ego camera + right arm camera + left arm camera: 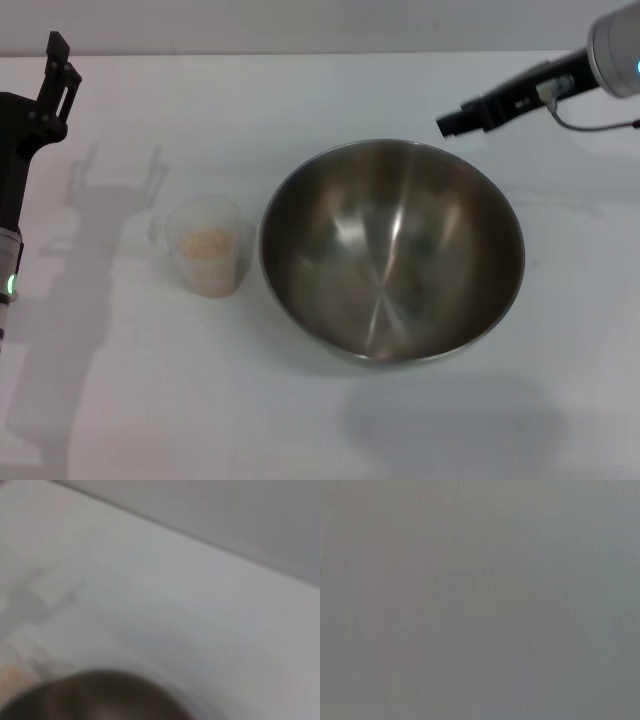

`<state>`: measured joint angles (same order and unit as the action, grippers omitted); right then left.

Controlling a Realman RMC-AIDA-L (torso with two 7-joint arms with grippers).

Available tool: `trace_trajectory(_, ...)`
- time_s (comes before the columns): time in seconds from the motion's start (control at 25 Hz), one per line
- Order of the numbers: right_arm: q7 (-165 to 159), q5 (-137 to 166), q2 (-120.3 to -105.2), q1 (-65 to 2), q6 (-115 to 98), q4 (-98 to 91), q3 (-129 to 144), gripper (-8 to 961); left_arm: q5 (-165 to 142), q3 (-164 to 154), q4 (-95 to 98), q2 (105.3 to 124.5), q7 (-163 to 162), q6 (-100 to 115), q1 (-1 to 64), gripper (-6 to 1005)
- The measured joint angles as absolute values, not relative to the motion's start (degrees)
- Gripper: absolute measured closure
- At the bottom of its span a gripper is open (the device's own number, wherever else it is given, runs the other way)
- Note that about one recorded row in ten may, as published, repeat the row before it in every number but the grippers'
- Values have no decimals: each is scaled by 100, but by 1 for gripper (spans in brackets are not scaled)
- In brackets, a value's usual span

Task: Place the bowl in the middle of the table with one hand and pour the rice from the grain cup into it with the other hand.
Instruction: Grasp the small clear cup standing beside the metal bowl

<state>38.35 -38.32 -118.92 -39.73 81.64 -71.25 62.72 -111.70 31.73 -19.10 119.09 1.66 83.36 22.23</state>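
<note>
left gripper (58,62): up at the far left edge of the table, well off the surface and well apart from the cup. Two dark prongs show with what looks like a gap between them and nothing in it, so I'd call it released, empty for sure.
right gripper (458,123): poking in from the far right, hanging above and just behind the bowl's far rim. Can't tell if the fingers are spread or closed from here, only a dark blunt end shows. Not holding anything that I can see.
grain cup (206,245): standing upright just to the left of the bowl, close but a sliver of table between them, I think.
rice (207,243): pale heap sitting inside the cup, none spilled.
bowl (391,250): sitting flat, roughly mid-table, maybe a touch right of center. Empty inside. The right wrist view catches its dark rim (90,692) at the edge.
table (300,420): plain white, just arm shadows on it.
left wrist view: flat grey, tells me nothing.
progress: the bowl part looks pretty much done. Pouring hasn't begun, so grabbing the cup, carrying it over the bowl and tipping are all left.
</note>
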Motion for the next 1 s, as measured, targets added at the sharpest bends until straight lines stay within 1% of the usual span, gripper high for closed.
trace_trajectory(0.24,4418,-4291,-11921,-3647,7397,-7661,6532,573,-11170,3173,-1911,11909,166,8333,2183,183)
trace_trajectory(0.32,4475,-4301,-11928,-3439,6834,-7870,6835,573,-11171,3172,-1914,11909,166,8333,2170,183)
trace_trajectory(0.36,4504,-4283,-11922,-3188,6074,-8079,7237,573,-11171,3173,-1921,11909,167,8333,2152,183)
trace_trajectory(0.4,4504,-4283,-11922,-3188,6074,-8079,7237,573,-11170,3173,-1923,11909,166,8336,2142,183)
trace_trajectory(0.48,4580,-4256,-11921,-2912,5348,-8247,7600,573,-11170,3173,-1923,11909,166,8336,2142,183)
trace_trajectory(0.56,4780,-4245,-11930,-2501,4141,-8418,8092,573,-11171,3173,-1930,11909,166,8337,2131,183)
trace_trajectory(0.6,4780,-4245,-11930,-2501,4141,-8418,8092,573,-11171,3173,-1930,11909,166,8337,2131,183)
trace_trajectory(0.72,4987,-4275,-11944,-2109,2810,-8453,8536,573,-11171,3096,-1944,11909,154,8339,2125,183)
trace_trajectory(0.76,5124,-4276,-11952,-1879,1776,-8362,8903,573,-11171,3096,-1944,11909,154,8339,2125,183)
trace_trajectory(0.8,5124,-4276,-11952,-1879,1776,-8362,8903,573,-11171,3066,-1944,11909,153,8357,2126,183)
trace_trajectory(0.92,5299,-4273,-11956,-1618,-183,-7950,9607,574,-11171,3053,-1943,11909,151,8370,2127,184)
trace_trajectory(0.96,5316,-4265,-11942,-1573,-1536,-7552,10109,574,-11170,3056,-1942,11909,151,8376,2127,184)
trace_trajectory(1.0,5316,-4265,-11942,-1573,-1536,-7552,10109,574,-11170,3056,-1942,11909,151,8376,2127,184)
